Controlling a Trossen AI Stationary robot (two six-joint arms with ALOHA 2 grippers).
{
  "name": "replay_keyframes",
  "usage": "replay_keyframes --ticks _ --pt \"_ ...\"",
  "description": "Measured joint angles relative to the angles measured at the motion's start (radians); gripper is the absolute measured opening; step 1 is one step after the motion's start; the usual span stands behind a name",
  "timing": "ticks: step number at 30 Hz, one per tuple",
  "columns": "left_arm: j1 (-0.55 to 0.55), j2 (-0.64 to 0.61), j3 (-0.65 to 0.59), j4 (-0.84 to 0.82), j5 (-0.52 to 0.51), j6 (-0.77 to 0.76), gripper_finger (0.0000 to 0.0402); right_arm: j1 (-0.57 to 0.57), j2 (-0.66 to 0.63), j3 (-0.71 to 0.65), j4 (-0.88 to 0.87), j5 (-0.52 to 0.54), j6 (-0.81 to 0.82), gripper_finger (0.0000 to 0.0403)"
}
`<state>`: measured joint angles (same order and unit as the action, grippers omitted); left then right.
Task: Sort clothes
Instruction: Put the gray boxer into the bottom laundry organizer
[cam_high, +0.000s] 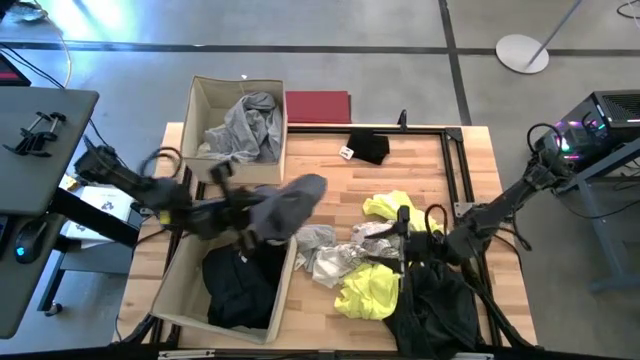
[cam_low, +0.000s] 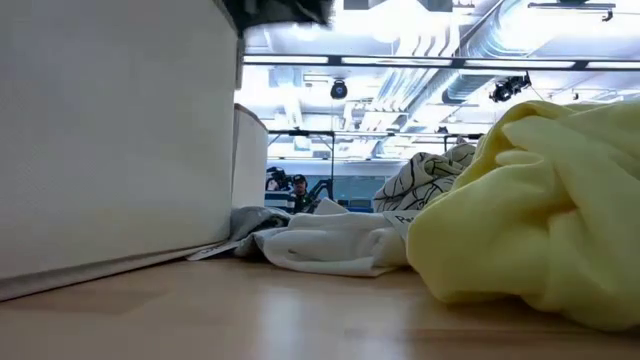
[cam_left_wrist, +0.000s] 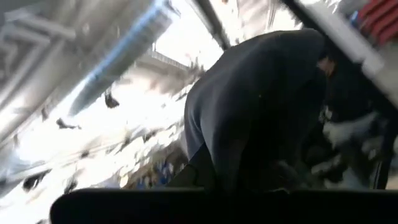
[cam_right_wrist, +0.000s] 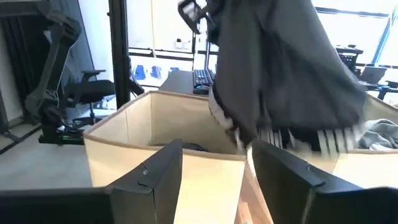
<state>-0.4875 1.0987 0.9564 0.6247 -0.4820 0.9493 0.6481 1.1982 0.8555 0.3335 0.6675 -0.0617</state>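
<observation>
**Left arm lifts a dark grey garment between the two sorting boxes**

The left gripper (cam_high: 243, 215) has its fingers pinched together on a soft dark grey fabric garment (cam_high: 290, 203), which hangs in the air over the gap between two boxes. In the left wrist view the same cloth (cam_left_wrist: 261, 112) drapes in a loose hump just past the fingers.

The right gripper (cam_high: 410, 243) is lower with its fingers spread apart and nothing between them, hovering above the unsorted pile.

Nearest the left gripper, a beige fabric box (cam_high: 168, 296) at the table's front edge holds black clothing (cam_high: 238, 285). A second beige fabric box (cam_high: 197, 110) at the back holds light grey clothing (cam_high: 245, 128).

Around the right gripper lie crumpled neon yellow garments (cam_high: 370, 290), a white patterned piece (cam_high: 340, 258) and a heap of black fabric (cam_high: 435, 310). A small folded black item (cam_high: 368, 148) lies apart toward the table's back, near a flat dark red rectangle (cam_high: 318, 106) beyond the edge.

The garment looks light, limp and matte, so it will likely sag and swing rather than hold shape. A pinch on a bunched fold should carry it better than a single edge.
</observation>
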Motion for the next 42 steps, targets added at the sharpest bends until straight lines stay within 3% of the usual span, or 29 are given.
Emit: replay_keyframes --ticks 4,7,15,23,28,33,38,42 --pt "-0.12 -0.073 0.0 -0.003 -0.006 0.04 0.0001 0.043 0.024 0.0 0.004 0.082 0.001 0.0183" --pt "-0.208 -0.106 0.001 -0.022 -0.076 0.043 0.0 0.059 0.048 0.0 0.008 0.113 0.01 0.0183" --pt "-0.414 -0.092 0.001 -0.136 -0.549 0.104 0.0 0.068 0.092 0.0 0.029 0.116 0.012 0.0183" --pt "-0.583 -0.01 0.001 -0.146 -0.898 0.1 0.0 0.068 0.092 0.0 0.035 0.116 0.02 0.0183" --pt "-0.699 0.029 0.001 -0.179 -0.958 0.03 0.0 0.068 0.092 0.0 0.038 0.116 0.02 0.0183" --pt "-0.781 0.041 0.001 -0.181 -1.087 -0.143 0.0 0.068 0.092 0.0 0.038 0.116 0.02 0.0183" --pt "-0.804 0.039 0.001 -0.231 -1.09 -0.348 0.0 0.068 0.092 0.0 0.042 0.115 0.02 0.0183" --pt "-0.803 0.033 0.001 -0.415 -1.088 -0.571 0.0 0.068 0.092 0.0 0.042 0.106 0.02 0.0183"
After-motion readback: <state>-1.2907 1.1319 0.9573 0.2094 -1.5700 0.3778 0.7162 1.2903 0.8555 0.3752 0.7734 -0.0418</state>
